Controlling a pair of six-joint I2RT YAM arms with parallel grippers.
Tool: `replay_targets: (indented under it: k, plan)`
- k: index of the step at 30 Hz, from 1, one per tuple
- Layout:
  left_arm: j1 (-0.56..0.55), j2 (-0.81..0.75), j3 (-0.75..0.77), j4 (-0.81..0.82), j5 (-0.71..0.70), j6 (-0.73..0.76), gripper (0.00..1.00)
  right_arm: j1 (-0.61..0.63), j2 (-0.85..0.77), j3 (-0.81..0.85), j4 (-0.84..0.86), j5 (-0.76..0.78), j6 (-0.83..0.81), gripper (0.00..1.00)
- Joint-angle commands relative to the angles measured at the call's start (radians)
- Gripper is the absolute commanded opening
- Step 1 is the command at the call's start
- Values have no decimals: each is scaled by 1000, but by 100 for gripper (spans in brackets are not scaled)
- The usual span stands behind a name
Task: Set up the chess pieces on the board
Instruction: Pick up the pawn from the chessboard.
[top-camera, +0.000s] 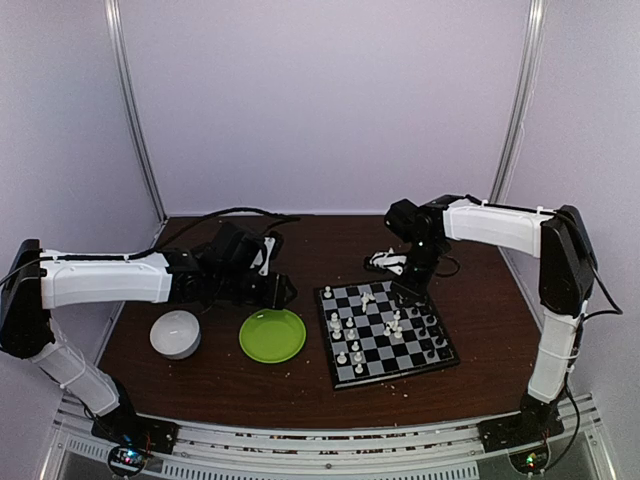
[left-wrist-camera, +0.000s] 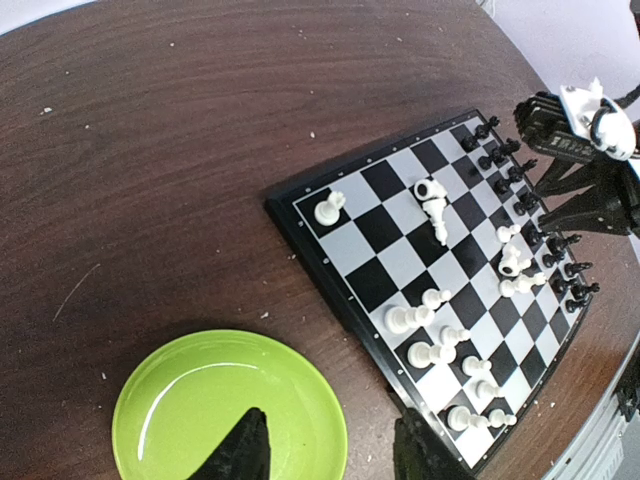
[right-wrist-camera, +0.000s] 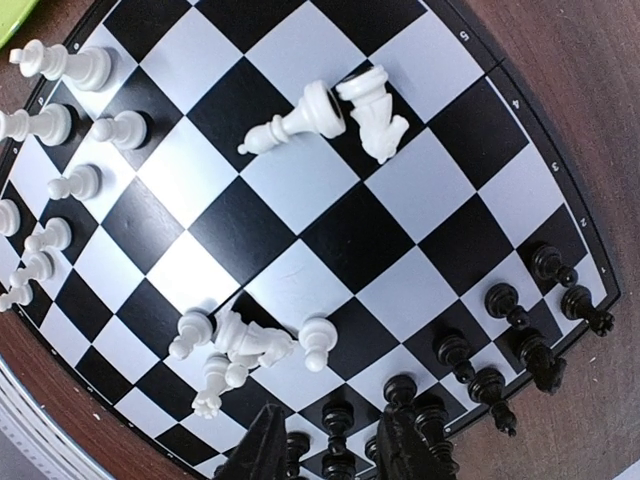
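wood table (top-camera: 220, 385), right end effector (right-wrist-camera: 335, 442) over black chess pieces (right-wrist-camera: 455, 350) on board (right-wrist-camera: 300, 280)

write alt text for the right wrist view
Close view onto the board, where several white chess pieces lie toppled mid-board and others stand along the left edge. Black pieces stand along the lower right edge, with the right gripper open over them.

One camera sits high up at the near edge of the bench (top-camera: 220, 380) and looks down on all of it. The left wrist camera is low over the green plate (left-wrist-camera: 190, 395) and looks across at the board (left-wrist-camera: 380, 228). The right wrist camera hangs very close over the board, looking almost straight down. All three see the board.
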Motion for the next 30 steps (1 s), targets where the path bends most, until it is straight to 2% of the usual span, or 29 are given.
replay_targets:
  k: [1,13,22,30]
  plan:
    - [-7,1,32,33,6,9,43,7,32,0,25,23,-10,32]
    - [-7,2,29,27,0,11,43,7,102,35,17,12,-7,30]
    - [-7,14,31,30,2,14,43,7,122,43,7,-15,-9,12]
    - [-7,16,21,35,6,11,43,7,125,52,-7,-27,-7,7]
